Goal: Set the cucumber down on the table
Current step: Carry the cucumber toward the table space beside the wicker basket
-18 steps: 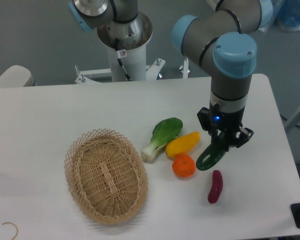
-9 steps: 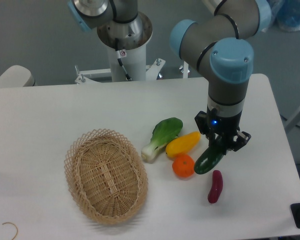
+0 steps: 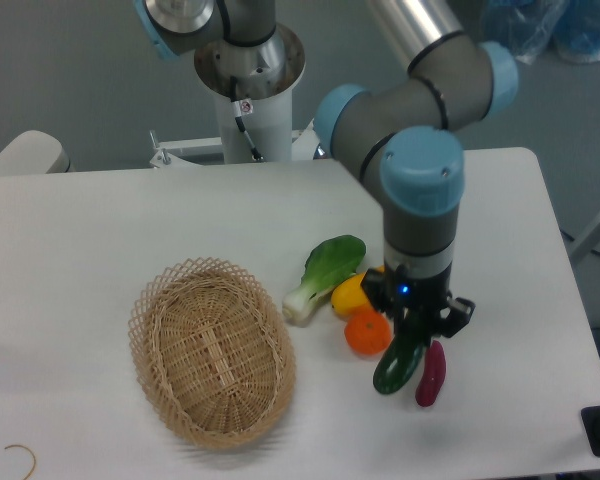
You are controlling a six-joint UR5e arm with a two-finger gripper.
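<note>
Shifted left and nearer, hand (image 3: pixel 412 327) clamped on glossy dark green cucumber (image 3: pixel 398 366), tilted, beside orange (image 3: pixel 367 332)

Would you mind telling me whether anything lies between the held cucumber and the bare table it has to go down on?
The gripper holds the cucumber tilted, hemmed in by the orange on its left and the purple piece on its right. Whether the table directly beneath it is bare cannot be told; open tabletop lies just in front.
</note>
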